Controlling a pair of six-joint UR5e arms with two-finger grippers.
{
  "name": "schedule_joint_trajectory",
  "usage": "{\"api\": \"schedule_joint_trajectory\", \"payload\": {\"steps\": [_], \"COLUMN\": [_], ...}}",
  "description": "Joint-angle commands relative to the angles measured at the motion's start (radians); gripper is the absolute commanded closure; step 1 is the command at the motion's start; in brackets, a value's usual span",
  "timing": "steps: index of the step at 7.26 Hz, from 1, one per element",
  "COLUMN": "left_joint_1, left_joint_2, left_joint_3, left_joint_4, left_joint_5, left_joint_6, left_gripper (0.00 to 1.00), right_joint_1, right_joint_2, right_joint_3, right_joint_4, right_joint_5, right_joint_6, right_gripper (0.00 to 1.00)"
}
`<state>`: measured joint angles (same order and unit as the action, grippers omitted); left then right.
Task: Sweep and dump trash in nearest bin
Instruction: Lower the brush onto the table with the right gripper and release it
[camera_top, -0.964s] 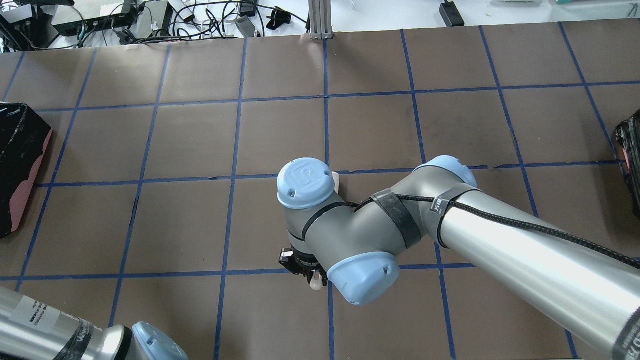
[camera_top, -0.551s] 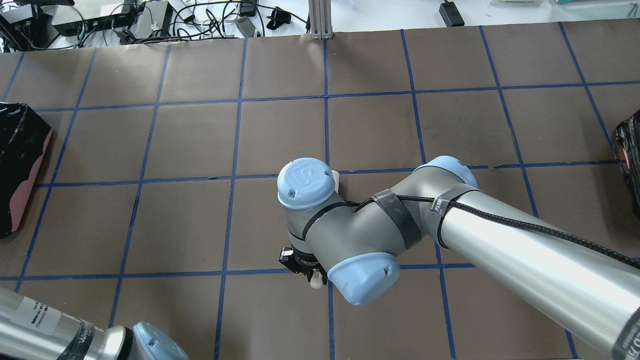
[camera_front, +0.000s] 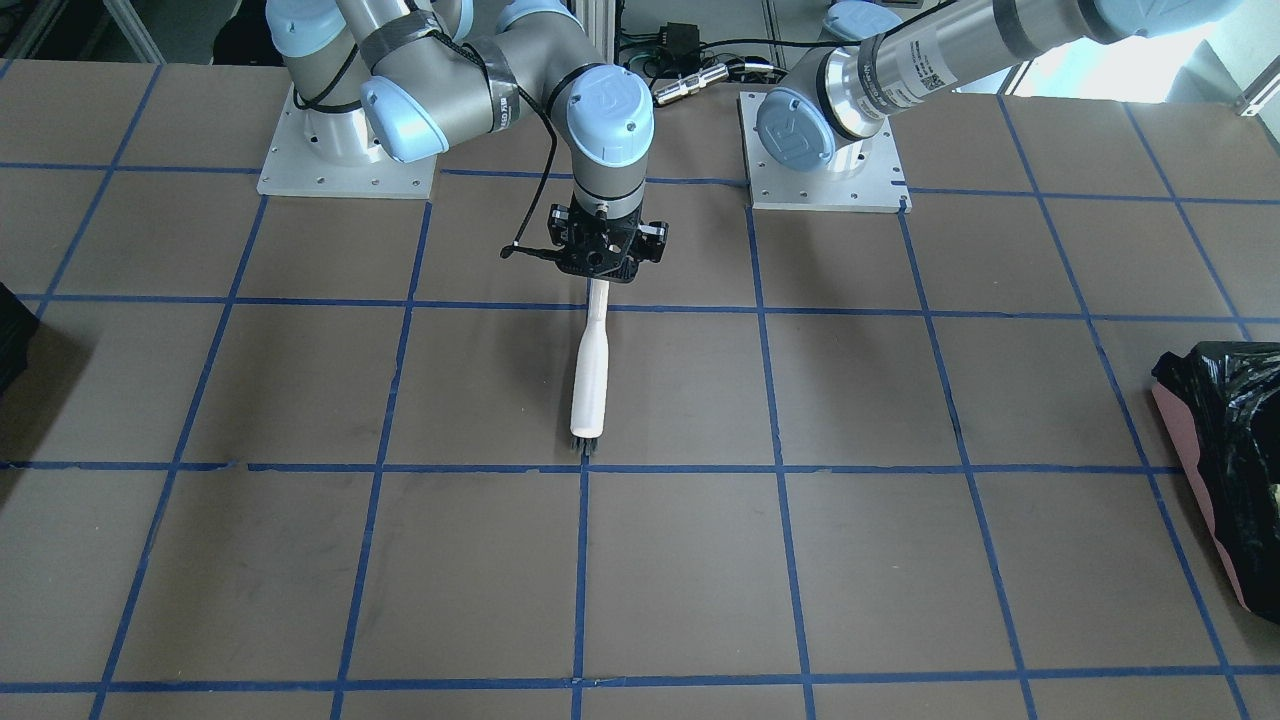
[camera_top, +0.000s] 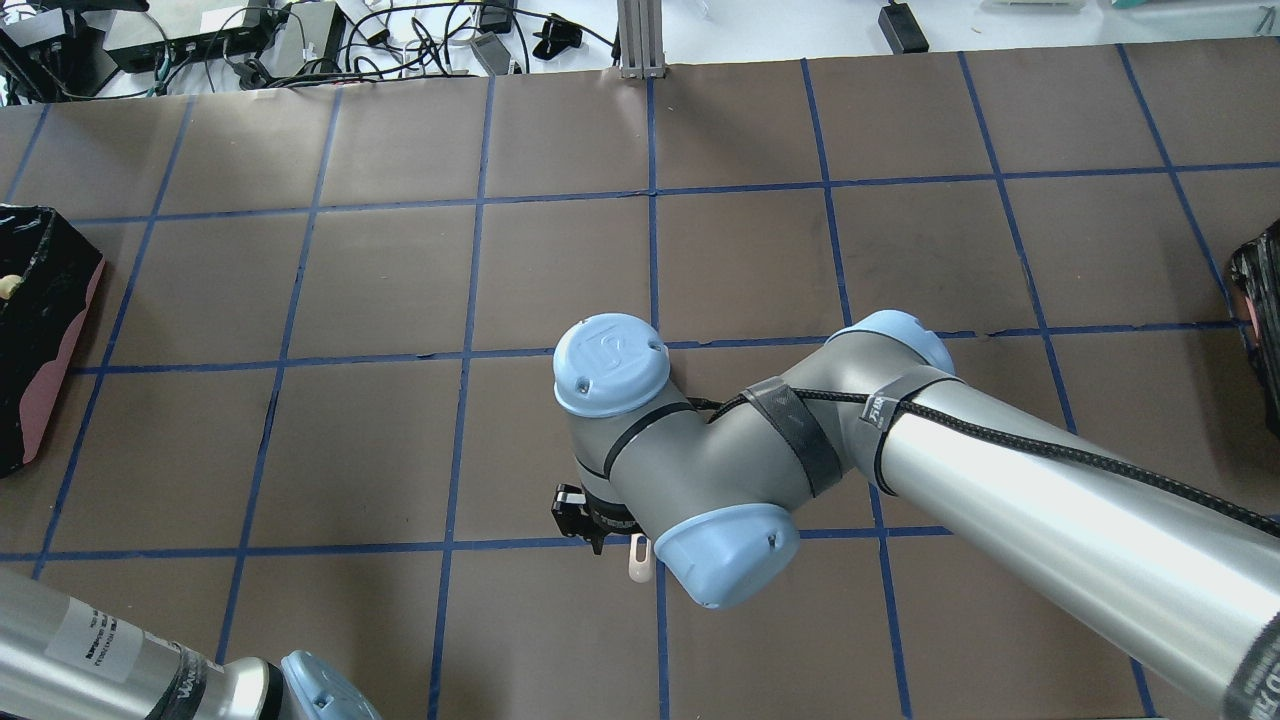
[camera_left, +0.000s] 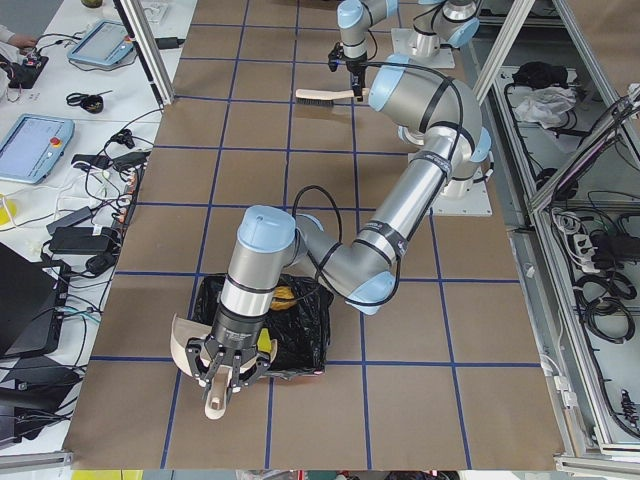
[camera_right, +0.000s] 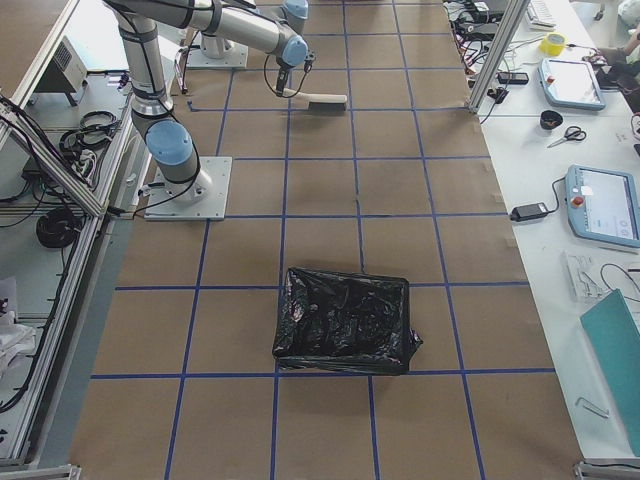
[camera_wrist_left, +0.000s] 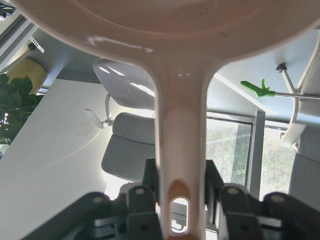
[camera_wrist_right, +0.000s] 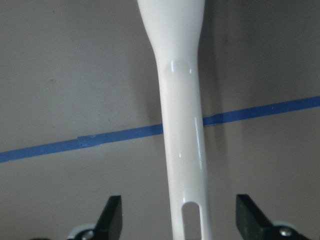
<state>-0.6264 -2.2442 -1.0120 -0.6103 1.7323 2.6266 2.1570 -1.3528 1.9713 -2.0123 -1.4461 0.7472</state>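
Note:
My left gripper is shut on the handle of the cream dustpan. It holds the pan tipped up beside the pink-sided, black-bagged bin. A yellow piece of trash lies in that bin and also shows in the overhead view. I cannot make out the roll and the croissant. My right gripper is open, its fingers well apart on each side of the handle of the white brush. The brush lies flat on the table.
The left bin stands at the table's left end. A second black-bagged bin stands at the right end, also at the overhead view's right edge. The brown table has a blue tape grid. The arm bases stand at the back.
A yellow piece has appeared in the left bin. The brush handle's end shows further out from under the right wrist. The left arm has shifted slightly at the view's bottom left.

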Motion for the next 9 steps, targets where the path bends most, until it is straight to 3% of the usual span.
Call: {"api": "schedule_joint_trajectory", "payload": {"steps": [1,2,5,9], "left_joint_1": [-0.009,-0.009,-0.036,-0.101], "left_joint_2": [0.015,0.023,0.061,0.113], "left_joint_3": [-0.075,-0.088,-0.083,-0.083], "left_joint_4": [0.157,0.17,0.141,-0.104], "left_joint_5": [0.015,0.012,0.001,-0.158], "left_joint_6": [0.094,0.095,0.116,-0.078], "left_gripper": [1.0,1.0,1.0,1.0], "right_joint_1": [-0.015,-0.026,-0.083,-0.305], "right_joint_2": [-0.008,-0.022,-0.133,-0.238], "right_joint_3": [-0.041,-0.084,-0.21,-0.365], "right_joint_4": [0.012,0.021,0.177,0.383], "right_joint_5": [-0.049,-0.103,-0.105,-0.108], "right_joint_6": [-0.02,-0.072,-0.201,-0.475], "right_gripper": [0.0,0.0,0.0,0.0]}}
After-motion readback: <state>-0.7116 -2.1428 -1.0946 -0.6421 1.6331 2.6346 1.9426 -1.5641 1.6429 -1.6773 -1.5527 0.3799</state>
